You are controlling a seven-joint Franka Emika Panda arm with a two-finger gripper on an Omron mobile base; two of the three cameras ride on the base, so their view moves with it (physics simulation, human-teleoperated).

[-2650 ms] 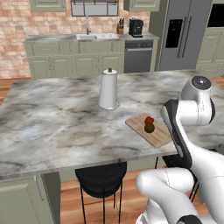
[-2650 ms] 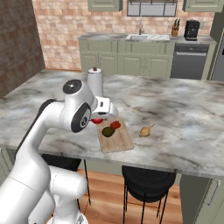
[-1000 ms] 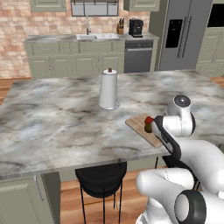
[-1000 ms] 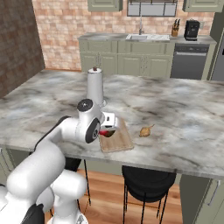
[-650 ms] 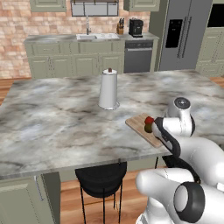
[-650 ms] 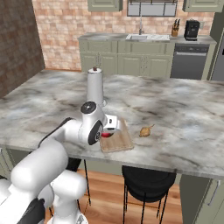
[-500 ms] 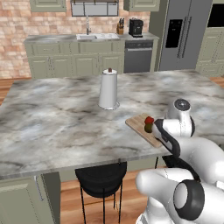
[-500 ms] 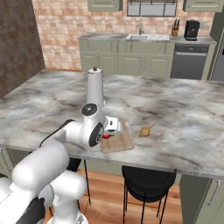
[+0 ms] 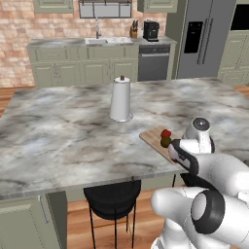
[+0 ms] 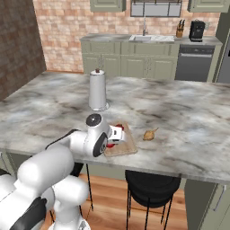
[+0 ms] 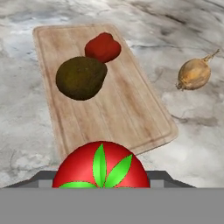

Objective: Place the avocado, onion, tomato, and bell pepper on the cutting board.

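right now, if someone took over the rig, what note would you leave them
Gripper: closed on the tomato, held just above the near end of the cutting board.
On the board: avocado and bell pepper, side by side toward the far end.
Off the board: onion, lying on the marble counter beside the board's long edge.
Done: avocado and pepper placed.
Left: set the tomato down on the free near part of the board, then fetch the onion and place it too.
Also on the counter: a paper towel roll, away from the board.

Avocado [image 11: 81,77] and bell pepper [image 11: 103,47] touching on cutting board [image 11: 127,109]; onion [image 11: 194,73] on counter [image 11: 192,26] beside board
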